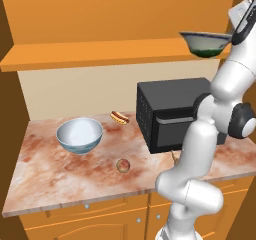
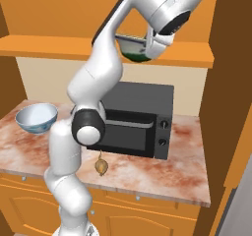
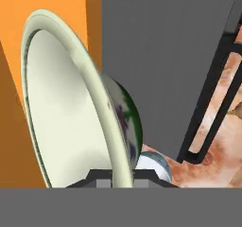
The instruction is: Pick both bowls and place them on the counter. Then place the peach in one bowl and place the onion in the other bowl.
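Hand view: cream, green-footed bowl (image 3: 66, 108)

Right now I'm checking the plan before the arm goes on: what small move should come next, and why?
Probably carry the cream bowl clear of the shelf and down toward bare counter. The gripper is shut on its rim, holding it high above the microwave, while the white bowl already sits on the counter.

The robot's arm (image 1: 200, 149) hides most of the onion (image 1: 174, 156) and the microwave's (image 1: 170, 111) right side.
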You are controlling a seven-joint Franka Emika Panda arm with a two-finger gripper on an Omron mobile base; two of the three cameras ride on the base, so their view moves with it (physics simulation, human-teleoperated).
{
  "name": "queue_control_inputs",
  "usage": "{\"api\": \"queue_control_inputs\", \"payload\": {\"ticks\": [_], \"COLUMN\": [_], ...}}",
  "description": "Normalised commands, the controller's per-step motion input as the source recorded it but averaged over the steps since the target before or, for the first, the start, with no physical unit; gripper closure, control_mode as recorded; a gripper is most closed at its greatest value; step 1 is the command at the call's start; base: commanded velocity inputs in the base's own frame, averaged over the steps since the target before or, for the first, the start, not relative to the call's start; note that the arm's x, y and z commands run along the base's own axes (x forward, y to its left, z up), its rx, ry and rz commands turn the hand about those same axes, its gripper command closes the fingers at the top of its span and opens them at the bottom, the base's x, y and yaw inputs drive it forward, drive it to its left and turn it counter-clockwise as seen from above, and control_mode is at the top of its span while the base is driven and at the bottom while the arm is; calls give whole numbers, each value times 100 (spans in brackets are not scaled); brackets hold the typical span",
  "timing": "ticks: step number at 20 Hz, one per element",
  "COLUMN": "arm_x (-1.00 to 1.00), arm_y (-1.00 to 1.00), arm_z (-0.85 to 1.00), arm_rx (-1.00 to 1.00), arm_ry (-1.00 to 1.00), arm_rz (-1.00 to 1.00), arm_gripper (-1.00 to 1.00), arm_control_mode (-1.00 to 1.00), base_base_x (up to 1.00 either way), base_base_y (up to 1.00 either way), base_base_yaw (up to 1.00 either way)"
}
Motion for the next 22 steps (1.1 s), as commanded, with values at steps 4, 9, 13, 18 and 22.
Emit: {"api": "queue_control_inputs", "payload": {"ticks": [4, 9, 13, 18, 22], "arm_x": [-67, -78, -84, -70, -70], "arm_y": [36, 31, 35, 50, 54], "arm_z": [-27, -20, -20, -19, -21], "arm_rx": [12, 12, 11, 5, 2], "arm_ry": [0, 0, 0, 1, 0], "arm_rz": [-4, -4, -7, -15, -14], "arm_gripper": [100, 100, 100, 100, 100], "arm_control_mode": [-100, -100, -100, -100, -100], "base_base_x": [0, 0, 0, 0, 0], "base_base_y": [0, 0, 0, 0, 0], "base_base_yaw": [0, 0, 0, 0, 0]}}
